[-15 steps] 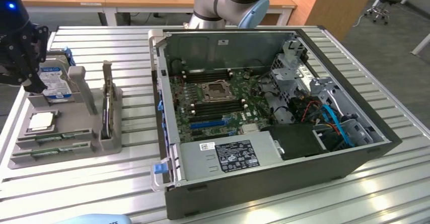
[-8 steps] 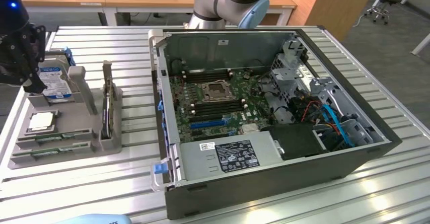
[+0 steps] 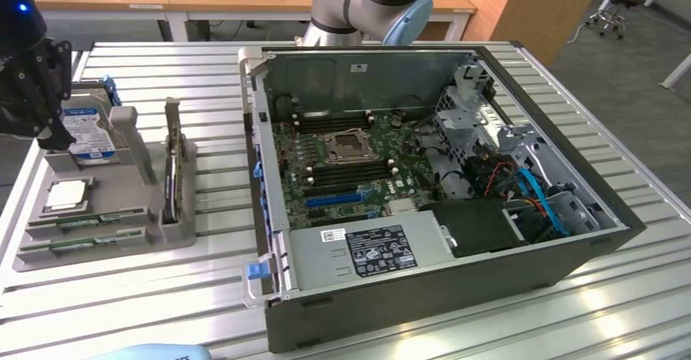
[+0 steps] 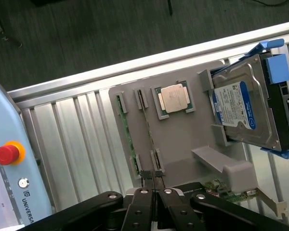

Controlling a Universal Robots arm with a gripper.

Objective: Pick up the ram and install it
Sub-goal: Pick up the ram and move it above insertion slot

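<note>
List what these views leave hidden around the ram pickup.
- Wrist view: the ram sits edge-on in the tray, so its chips are hidden.
- Wrist view: the shut gripper covers the ram's near end; contact cannot be told.

Exterior view: high, oblique, wide over computer case (image 3: 432, 295). Wrist view: close, looking down. Shared: grey parts tray (image 3: 129, 186) (image 4: 183, 134).

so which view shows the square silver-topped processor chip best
The wrist view: it looks almost straight down on the square silver-topped processor chip, unblocked in its pocket of the grey tray. The exterior view shows it farther off, at a slant, toward the exterior view's left.
</note>
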